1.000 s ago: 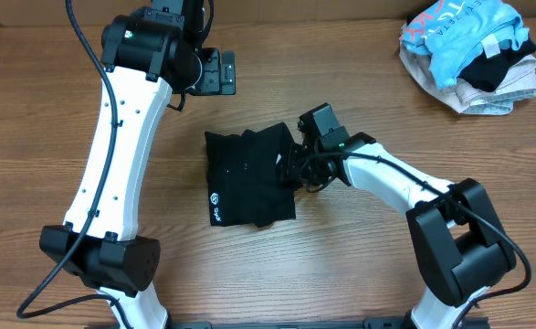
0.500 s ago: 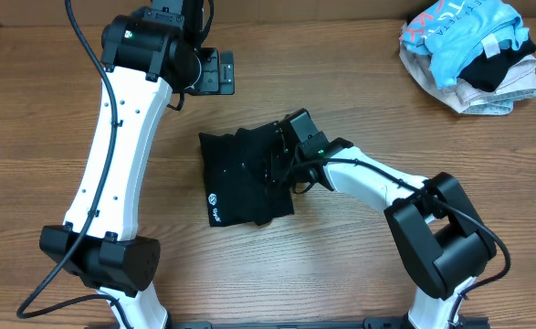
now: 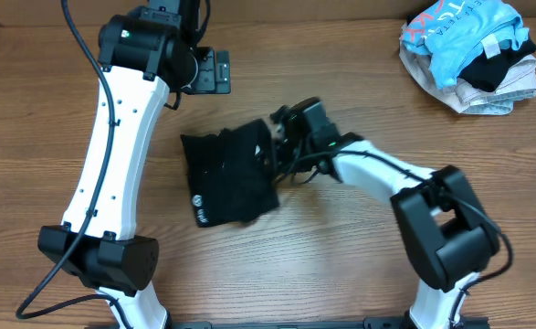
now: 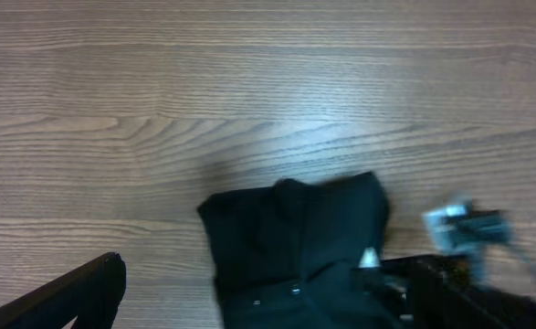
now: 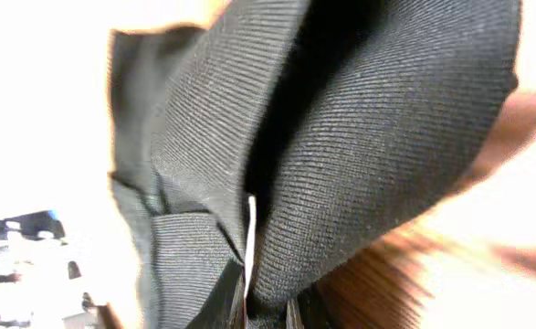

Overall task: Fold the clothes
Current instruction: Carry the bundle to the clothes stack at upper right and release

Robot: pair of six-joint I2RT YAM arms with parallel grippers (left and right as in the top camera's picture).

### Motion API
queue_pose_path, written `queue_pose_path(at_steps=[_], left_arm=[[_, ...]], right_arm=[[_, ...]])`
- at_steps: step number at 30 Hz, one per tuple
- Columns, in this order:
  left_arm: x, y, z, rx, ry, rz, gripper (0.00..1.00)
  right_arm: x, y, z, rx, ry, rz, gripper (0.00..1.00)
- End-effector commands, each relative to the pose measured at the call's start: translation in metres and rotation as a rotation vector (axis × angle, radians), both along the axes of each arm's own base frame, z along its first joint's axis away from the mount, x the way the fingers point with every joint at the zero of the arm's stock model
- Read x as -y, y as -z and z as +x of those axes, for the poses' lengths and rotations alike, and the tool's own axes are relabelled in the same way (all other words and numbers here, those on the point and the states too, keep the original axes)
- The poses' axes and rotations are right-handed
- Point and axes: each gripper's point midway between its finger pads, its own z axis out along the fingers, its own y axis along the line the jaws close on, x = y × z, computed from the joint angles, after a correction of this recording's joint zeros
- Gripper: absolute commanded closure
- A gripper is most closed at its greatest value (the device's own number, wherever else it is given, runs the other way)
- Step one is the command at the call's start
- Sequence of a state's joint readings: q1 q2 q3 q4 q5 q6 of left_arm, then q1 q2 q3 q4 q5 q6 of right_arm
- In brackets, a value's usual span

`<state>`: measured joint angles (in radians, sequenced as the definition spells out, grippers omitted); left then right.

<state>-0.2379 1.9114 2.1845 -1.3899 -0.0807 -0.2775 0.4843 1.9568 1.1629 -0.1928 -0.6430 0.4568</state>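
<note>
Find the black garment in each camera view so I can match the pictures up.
Overhead: black garment just left of centre.
Left wrist: black garment at bottom centre.
Right wrist: black garment fills most of the frame.
Shared landmark: wood table under it in every view.

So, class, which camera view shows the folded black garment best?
The overhead view: nearly the whole black garment lies in frame on the table, outline and white logo visible. The left wrist view cuts off its lower part; the right wrist view gives only a close-up of its folds.
</note>
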Motion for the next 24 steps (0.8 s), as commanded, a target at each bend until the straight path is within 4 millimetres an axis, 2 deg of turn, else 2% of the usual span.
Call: queue_pose_path(at_steps=[1,6,12,17,20,24], left_arm=[[-0.019,-0.001,0.005,0.011,-0.029,0.021,0.0],[-0.033,0.0,0.006,0.008,-0.064,0.019,0.0],[-0.038,-0.001,0.008,0.01,-0.082,0.016,0.0],[-0.038,-0.001,0.008,0.01,-0.082,0.015,0.0],[-0.038,-0.001,0.008,0.01,-0.082,0.015,0.0],[-0.038,-0.001,0.008,0.012,-0.082,0.015,0.0]], right_arm=[[0.029,-0.093,0.027,0.11,0.04,0.204,0.96],[0.086,-0.162,0.056,0.213,0.159,0.328,0.96],[0.154,-0.226,0.089,0.412,0.306,0.421,0.96],[0.232,-0.285,0.125,0.635,0.531,0.471,0.96],[0.28,-0.311,0.143,0.737,0.681,0.447,0.96],[0.322,-0.337,0.158,0.827,0.791,0.422,0.96]])
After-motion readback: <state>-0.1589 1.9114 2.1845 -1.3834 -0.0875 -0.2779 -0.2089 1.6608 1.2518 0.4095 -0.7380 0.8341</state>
